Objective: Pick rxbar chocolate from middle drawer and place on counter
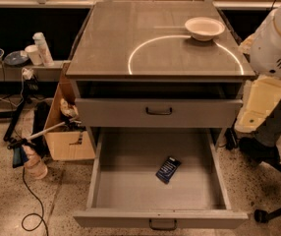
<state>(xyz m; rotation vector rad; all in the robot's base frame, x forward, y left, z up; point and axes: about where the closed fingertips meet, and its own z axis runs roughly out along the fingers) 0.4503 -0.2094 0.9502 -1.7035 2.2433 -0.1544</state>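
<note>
The rxbar chocolate (167,169), a small dark navy bar with pale lettering, lies flat and slightly askew on the floor of the open middle drawer (130,191), right of centre. The drawer is pulled fully out, its dark handle at the bottom edge. The counter (111,43) with its white arc is above. My open gripper, cream below the arm's white housing (261,102), shows at the right edge, beside the cabinet and above drawer level.
A white bowl (204,28) stands on the counter's back right. The upper drawer front (158,112) is shut above the open drawer. A cardboard box (64,132), cables and a bottle lie on the floor left. A chair base (273,161) stands right.
</note>
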